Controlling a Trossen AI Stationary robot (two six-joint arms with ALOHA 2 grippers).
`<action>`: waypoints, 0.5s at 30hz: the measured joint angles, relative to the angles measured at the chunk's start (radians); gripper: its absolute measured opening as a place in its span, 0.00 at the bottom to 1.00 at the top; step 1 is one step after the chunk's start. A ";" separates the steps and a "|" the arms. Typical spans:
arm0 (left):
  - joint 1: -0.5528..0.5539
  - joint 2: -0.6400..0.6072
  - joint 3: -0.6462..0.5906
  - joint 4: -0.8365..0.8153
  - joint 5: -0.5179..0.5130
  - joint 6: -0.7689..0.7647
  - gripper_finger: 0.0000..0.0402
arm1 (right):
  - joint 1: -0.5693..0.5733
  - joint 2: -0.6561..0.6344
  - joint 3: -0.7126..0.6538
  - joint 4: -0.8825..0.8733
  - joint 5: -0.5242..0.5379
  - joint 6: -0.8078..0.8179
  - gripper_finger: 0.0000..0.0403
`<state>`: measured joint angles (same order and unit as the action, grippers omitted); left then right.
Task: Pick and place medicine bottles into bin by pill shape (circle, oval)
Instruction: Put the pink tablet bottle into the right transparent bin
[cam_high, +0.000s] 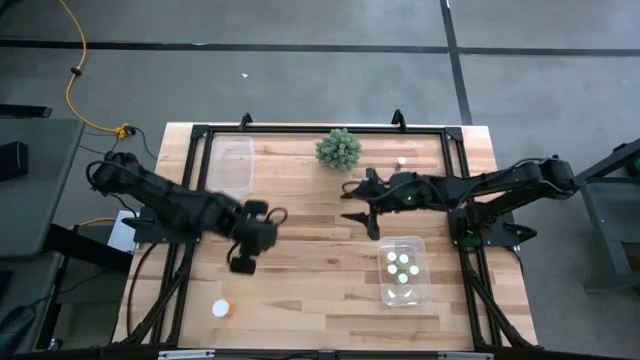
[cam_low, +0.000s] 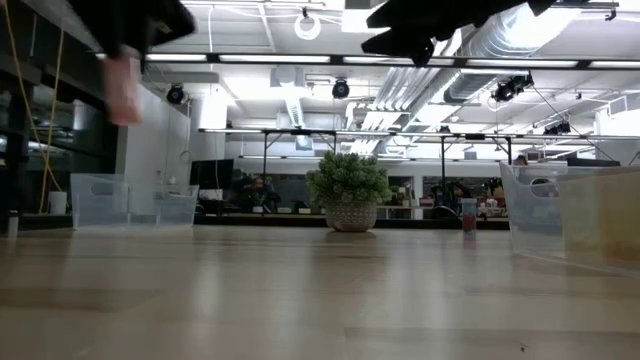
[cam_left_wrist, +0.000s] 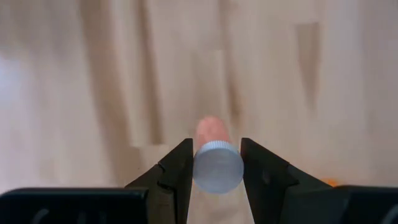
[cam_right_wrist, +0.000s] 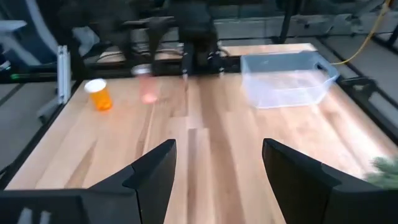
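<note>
My left gripper (cam_high: 243, 264) is above the table's left middle, shut on a small bottle with a white cap (cam_left_wrist: 217, 168) and a pale orange body; the low view shows the bottle (cam_low: 123, 88) high above the table. My right gripper (cam_high: 356, 207) is open and empty above the table's middle, near the plant. One orange bottle (cam_high: 221, 309) stands on the table near the front left; it also shows in the right wrist view (cam_right_wrist: 98, 94). Another bottle (cam_high: 401, 162) stands at the far right. Several bottles lie in the right bin (cam_high: 403, 268). My left gripper pinches the bottle between its two fingers, by the white cap. The fingers come from above, pointing down, one on either side of the bottle. The bottle hangs below the gripper with its cap up, lifted clear of the table (cam_low: 123, 100).
A clear bin (cam_high: 231, 165) stands at the far left. A spiky green plant (cam_high: 339, 149) stands at the far middle. The right clear bin's rim (cam_high: 425, 270) is near the front right. A black frame runs along the table's edges (cam_high: 300, 130).
</note>
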<state>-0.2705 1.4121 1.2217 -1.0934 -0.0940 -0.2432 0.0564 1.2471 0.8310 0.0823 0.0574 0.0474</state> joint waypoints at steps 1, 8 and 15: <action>0.035 -0.001 0.000 0.005 -0.001 0.039 0.26 | 0.012 0.011 0.000 0.004 0.002 0.002 0.58; 0.237 0.015 0.001 0.062 0.000 0.201 0.26 | 0.084 0.103 0.000 0.031 0.118 0.095 0.58; 0.377 0.015 0.090 0.069 0.000 0.257 0.26 | 0.080 0.192 0.076 0.007 0.147 0.135 0.58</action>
<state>0.1064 1.4269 1.3121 -1.0241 -0.0944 0.0133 0.1362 1.4392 0.9074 0.0894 0.2048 0.1825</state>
